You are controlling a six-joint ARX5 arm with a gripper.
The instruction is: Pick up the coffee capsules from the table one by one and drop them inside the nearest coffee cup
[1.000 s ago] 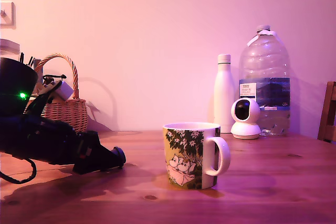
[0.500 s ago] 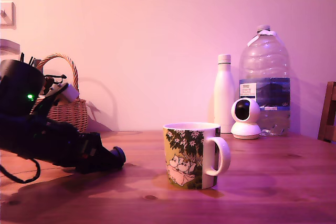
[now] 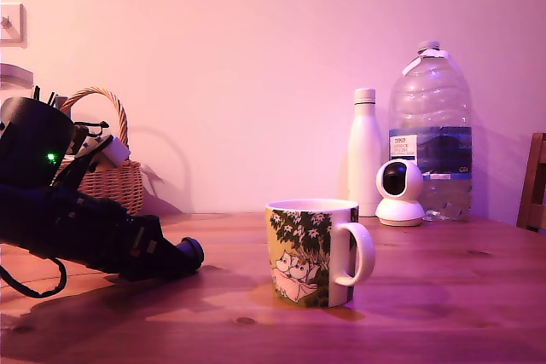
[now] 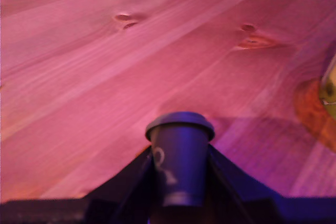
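a dark grey-black coffee capsule [image 4: 180,162] sits clamped between the two fingers of the end effector [image 4: 180,182], its wider rimmed end pointing away from the wrist, above the table [image 4: 105,77] of reddish pine planks with dark knots. the white coffee cup [image 3: 312,252], printed with green foliage and pale cartoon figures, stands upright on the table, handle toward the exterior view's right.

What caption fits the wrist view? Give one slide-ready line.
Gripper shut on a dark coffee capsule, rimmed end forward, over the knotty wooden table.
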